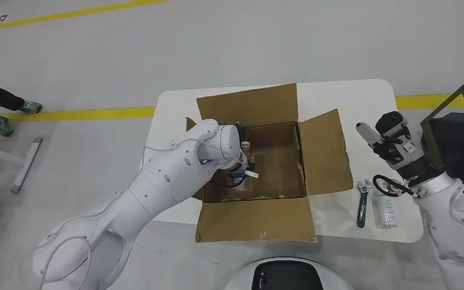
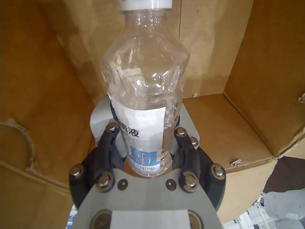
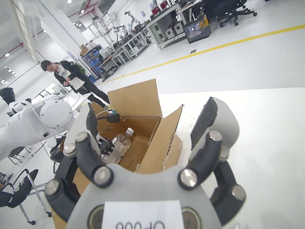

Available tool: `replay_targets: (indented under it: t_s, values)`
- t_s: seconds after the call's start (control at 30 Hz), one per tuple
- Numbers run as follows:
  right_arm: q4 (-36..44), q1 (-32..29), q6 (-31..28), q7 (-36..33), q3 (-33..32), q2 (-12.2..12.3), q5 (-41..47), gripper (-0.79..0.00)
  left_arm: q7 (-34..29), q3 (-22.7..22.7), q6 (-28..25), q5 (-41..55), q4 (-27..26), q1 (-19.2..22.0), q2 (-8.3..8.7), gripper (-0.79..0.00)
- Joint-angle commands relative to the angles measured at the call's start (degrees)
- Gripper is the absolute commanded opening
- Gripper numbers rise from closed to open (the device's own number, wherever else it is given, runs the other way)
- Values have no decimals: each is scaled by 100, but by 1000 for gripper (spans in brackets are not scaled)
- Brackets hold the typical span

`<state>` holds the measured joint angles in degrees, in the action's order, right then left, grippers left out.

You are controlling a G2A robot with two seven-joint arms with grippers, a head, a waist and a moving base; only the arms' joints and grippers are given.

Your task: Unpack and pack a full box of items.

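Here the left gripper (image 2: 145,125) is clamped across the labelled lower body of a clear plastic bottle (image 2: 145,72), whose white cap points away toward a wall of the cardboard box (image 2: 47,72). The bottle is inside the box, on the side that arm enters from. Its thin shell is dented, so I judge that a squeeze this near the base could make it buckle, swivel or slide free, and the cap could snag a wall or flap on any lift. Farther off, above the table (image 1: 174,109) beyond the opposite flap, the right gripper (image 3: 147,117) hangs with fingers spread and nothing between them, near a green-handled wrench (image 1: 362,204) and a flat packet (image 1: 385,212).
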<state>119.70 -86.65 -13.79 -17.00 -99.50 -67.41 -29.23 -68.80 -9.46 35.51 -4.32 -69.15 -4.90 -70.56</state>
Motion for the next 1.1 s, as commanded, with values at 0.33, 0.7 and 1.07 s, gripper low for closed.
replay_targets:
  t_s: [0.33, 0.7, 1.07]
  values:
    - [49, -12, -37, 23, 18, 10, 15, 0, -189, -28, -189, -643, 423, -193, -182, -785]
    - [73, -5, -50, 40, 26, 20, 17, 0, -384, -28, -384, -1015, 784, -282, -428, -785]
    - [81, -26, -32, 41, 56, 27, 11, 0, -501, -28, -501, -1189, 1304, -328, -645, -419]
